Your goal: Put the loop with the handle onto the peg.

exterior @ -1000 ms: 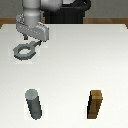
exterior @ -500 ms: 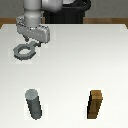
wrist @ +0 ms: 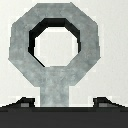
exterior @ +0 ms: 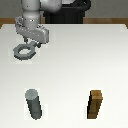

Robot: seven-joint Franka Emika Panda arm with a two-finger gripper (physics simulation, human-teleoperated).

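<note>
Exterior view, left to right: the pincer (exterior: 32, 42) open around the handle of the ring (exterior: 24, 51), which lies on the white desk (exterior: 70, 75); nearer the camera the peg (exterior: 34, 104), then a wooden block (exterior: 96, 105). Only the wrist view shows the ring (wrist: 55, 42) flat-on, with the handle running back toward the pincer.

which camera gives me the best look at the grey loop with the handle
The wrist view: the loop with the handle fills the picture, showing its faceted outline, octagonal hole and tab. In the exterior view it is small, at the gripper.
</note>
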